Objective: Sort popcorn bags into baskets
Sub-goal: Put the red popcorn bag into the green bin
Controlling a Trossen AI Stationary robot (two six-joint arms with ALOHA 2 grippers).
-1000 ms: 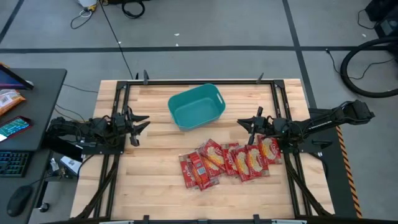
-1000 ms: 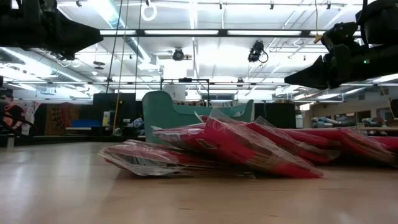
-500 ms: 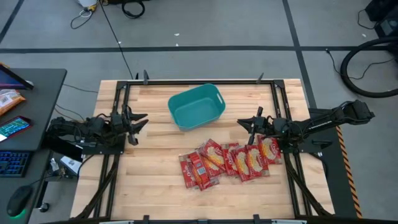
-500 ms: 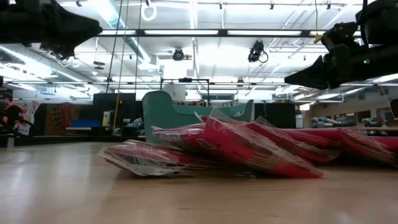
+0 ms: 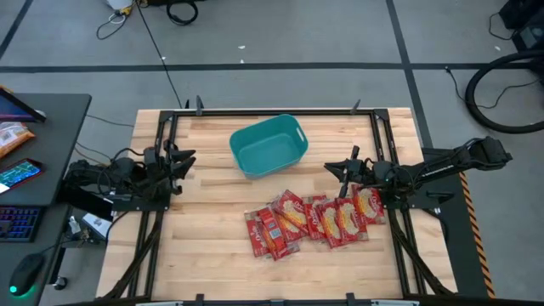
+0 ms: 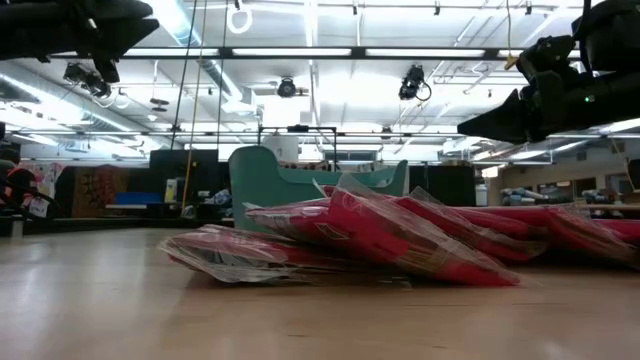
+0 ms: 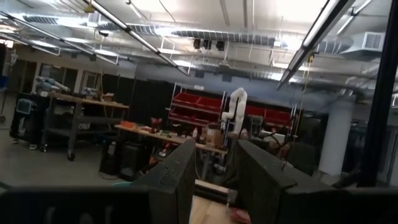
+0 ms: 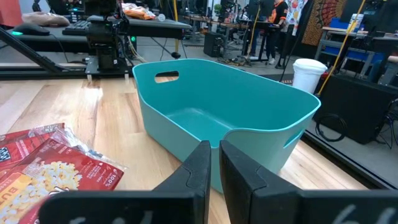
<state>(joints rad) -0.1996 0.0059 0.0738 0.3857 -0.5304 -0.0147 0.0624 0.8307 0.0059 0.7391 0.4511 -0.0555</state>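
**Nothing in the tub yet, the whole pile waiting**

Here's the teal tub (image 5: pixel 269 146) near the far edge of the tabletop (image 5: pixel 212 229), and it's empty: the right wrist view looks straight into a bare bottom. Every popcorn bag (image 5: pixel 310 222) sits in an overlapping heap toward the near right side, well apart from the tub. So by my reckoning the sorting hasn't started; all the packets are left to move.

The right end effector (image 5: pixel 347 169) hangs between tub and heap, just beside the bags, fingers nearly together and holding nothing. The left end effector (image 5: pixel 177 161) waits at the left edge, fingers partly apart, nothing between them.
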